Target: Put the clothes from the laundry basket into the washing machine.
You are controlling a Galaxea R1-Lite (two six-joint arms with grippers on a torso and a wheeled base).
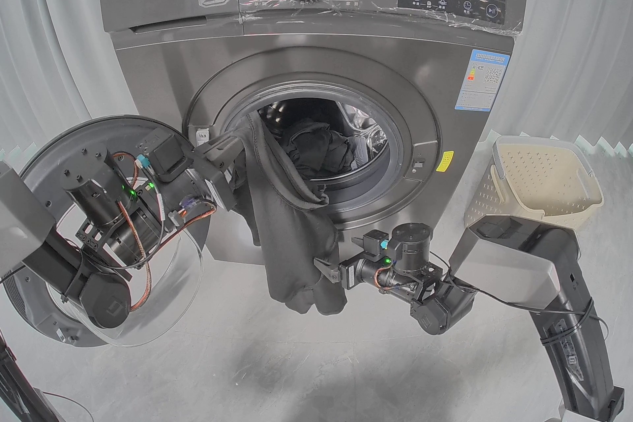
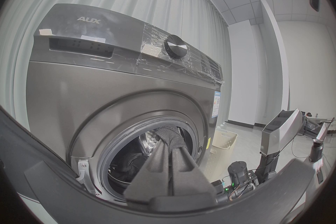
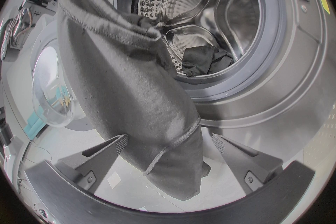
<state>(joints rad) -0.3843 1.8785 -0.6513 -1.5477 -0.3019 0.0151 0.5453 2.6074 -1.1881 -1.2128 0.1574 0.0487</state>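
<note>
A dark grey garment [image 1: 290, 225] hangs from my left gripper, in front of the washing machine [image 1: 310, 60] opening. My left gripper [image 1: 236, 148] is shut on its upper edge at the left side of the opening; the pinched cloth [image 2: 170, 140] shows between the closed fingers [image 2: 154, 168]. My right gripper [image 1: 324, 270] is open at the garment's lower end, whose hem [image 3: 168, 144] hangs between the spread fingers [image 3: 105, 151]. Dark clothes [image 1: 316, 146] lie inside the drum [image 3: 203, 11]. The beige laundry basket [image 1: 537, 182] stands right of the machine.
The round glass door [image 1: 109, 232] stands swung open to the left, behind my left arm. Grey floor [image 1: 264, 364] stretches in front of the machine. Pale curtains [image 1: 580, 47] hang behind it.
</note>
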